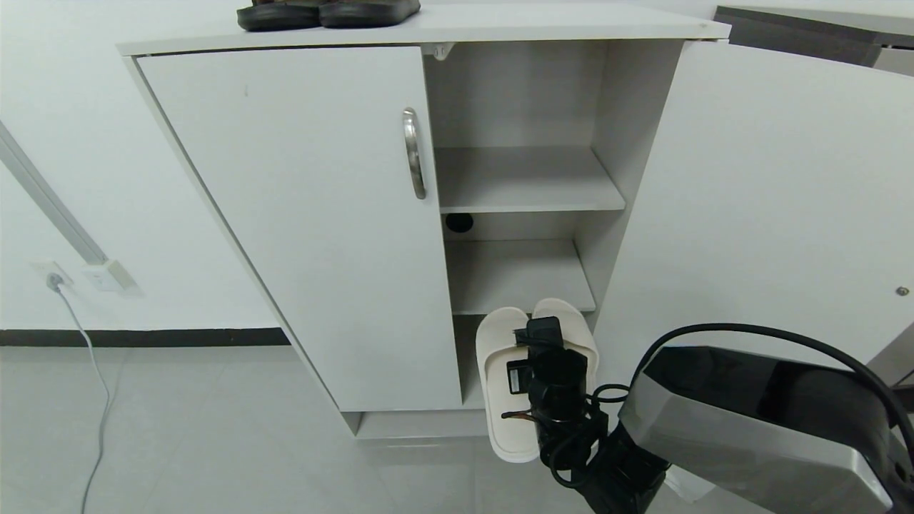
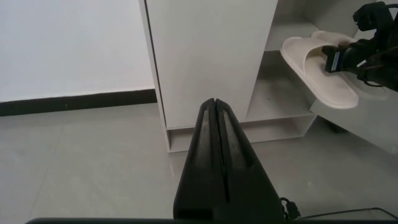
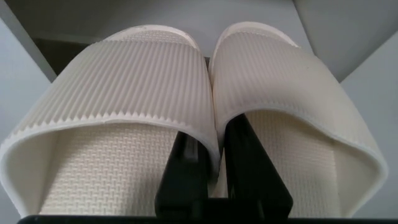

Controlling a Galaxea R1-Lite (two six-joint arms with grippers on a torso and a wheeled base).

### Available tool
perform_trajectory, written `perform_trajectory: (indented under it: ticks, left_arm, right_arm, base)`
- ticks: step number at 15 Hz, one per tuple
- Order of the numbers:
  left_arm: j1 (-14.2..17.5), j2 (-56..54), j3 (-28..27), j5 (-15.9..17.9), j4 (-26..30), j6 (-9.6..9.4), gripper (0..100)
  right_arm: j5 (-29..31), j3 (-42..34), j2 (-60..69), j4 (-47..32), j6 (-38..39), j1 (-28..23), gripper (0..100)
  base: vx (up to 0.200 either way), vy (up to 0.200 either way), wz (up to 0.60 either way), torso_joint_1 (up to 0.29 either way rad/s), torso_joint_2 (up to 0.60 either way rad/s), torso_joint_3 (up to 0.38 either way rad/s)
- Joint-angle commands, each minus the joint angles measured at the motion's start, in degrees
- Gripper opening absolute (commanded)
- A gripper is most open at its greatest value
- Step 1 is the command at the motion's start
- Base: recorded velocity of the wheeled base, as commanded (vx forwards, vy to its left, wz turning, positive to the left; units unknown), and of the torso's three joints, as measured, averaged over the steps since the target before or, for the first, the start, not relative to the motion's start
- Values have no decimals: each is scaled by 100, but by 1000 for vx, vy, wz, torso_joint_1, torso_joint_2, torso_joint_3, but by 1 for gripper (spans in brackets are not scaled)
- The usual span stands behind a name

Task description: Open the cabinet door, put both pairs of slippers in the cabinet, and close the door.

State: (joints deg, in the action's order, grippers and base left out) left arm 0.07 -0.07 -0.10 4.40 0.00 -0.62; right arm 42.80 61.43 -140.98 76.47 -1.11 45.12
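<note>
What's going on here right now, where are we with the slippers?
The right pincer is shut on the white slippers, holding the pair in front of the lower part of the cabinet. The right door is swung open; the left door is closed. The dark slippers sit on the cabinet top. The left pincer is shut, empty, low over the floor.

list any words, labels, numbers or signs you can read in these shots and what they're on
No text here can be read.
White label on the right gripper: too small to read.
Cabinet, white slippers in that gripper, dark slippers on the cabinet top: no print visible.
</note>
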Motion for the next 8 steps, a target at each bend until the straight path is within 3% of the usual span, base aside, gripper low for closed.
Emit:
perform_trajectory:
  ticks: [1, 8]
  left_arm:
    - [1, 7, 1, -1, 0, 1, 0]
    - [1, 7, 1, -1, 0, 9, 0]
  right_arm:
    - [0, 10, -8, 8, -3, -12, 0]
    - [-9, 45, -8, 17, -3, -29, 0]
  base:
    - [200, 0, 0, -2, 2, 7]
    - [200, 0, 0, 2, 2, 2]
